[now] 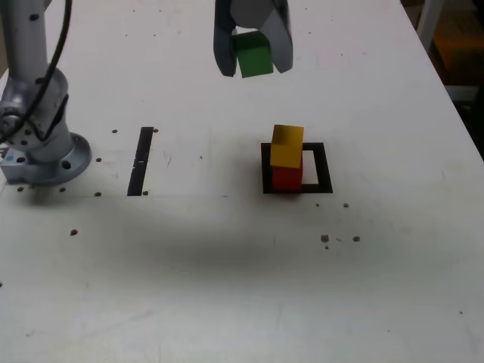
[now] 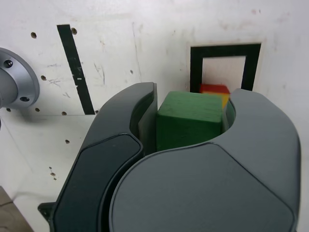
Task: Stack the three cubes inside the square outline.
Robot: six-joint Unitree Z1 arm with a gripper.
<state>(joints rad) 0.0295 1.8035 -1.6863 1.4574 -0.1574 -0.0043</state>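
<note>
While your fingers [image 1: 253, 54] grip the green cube [image 1: 253, 54], carry it above the yellow cube [image 1: 286, 147] on the red cube [image 1: 286, 178] and lower squarely.

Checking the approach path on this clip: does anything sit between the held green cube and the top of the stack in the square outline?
Nothing visible does. The gripper holds the green cube in the air, beyond the yellow cube, which rests on the red cube inside the square outline. The yellow top is bare.

3 cubes total: 1 green cube [image 1: 253, 54], 1 yellow cube [image 1: 286, 146], 1 red cube [image 1: 286, 178]. 1 square outline [image 1: 324, 178], 1 black bar [image 1: 141, 160].
</note>
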